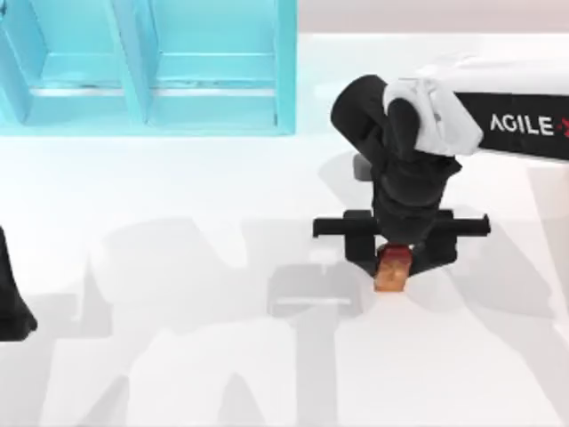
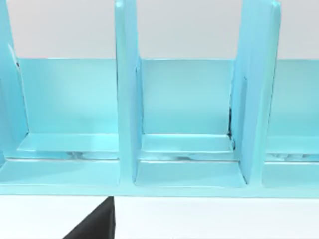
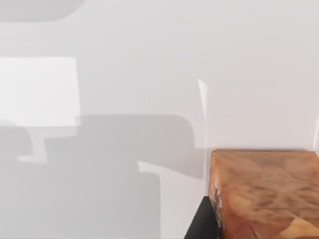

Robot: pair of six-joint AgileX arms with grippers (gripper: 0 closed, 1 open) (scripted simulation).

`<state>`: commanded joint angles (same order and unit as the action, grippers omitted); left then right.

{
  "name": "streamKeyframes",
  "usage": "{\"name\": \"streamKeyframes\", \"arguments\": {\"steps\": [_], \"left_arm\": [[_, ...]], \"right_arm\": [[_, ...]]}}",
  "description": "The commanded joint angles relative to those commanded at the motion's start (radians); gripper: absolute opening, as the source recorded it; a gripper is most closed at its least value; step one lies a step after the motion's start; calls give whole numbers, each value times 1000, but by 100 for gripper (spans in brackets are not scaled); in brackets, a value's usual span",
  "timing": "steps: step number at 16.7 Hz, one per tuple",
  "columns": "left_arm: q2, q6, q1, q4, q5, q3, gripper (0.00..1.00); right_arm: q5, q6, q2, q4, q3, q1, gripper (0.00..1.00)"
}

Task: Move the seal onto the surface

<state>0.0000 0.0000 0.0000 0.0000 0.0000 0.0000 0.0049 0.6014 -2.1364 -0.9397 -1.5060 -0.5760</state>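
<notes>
Right black two-finger gripper [image 1: 392,260] sits right of table centre, fingers pinching the small orange-amber seal with dark red upper part [image 1: 392,267]. Its underside and contact with the broad plain white tabletop surface [image 1: 178,356] are hidden; grey shadows lie around it. Right wrist view: orange block face [image 3: 264,191] cut off at the edge. Left arm [image 1: 11,298] parked at left edge, fingers not discernible. Farthest, turquoise compartmented shelf unit [image 1: 151,67], well apart.
</notes>
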Motion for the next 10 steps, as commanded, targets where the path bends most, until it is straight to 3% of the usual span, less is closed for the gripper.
{"name": "streamKeyframes", "arguments": {"steps": [6,10], "left_arm": [[0,0,0,0,0,0,100],[0,0,0,0,0,0,100]], "right_arm": [[0,0,0,0,0,0,98],[0,0,0,0,0,0,100]]}}
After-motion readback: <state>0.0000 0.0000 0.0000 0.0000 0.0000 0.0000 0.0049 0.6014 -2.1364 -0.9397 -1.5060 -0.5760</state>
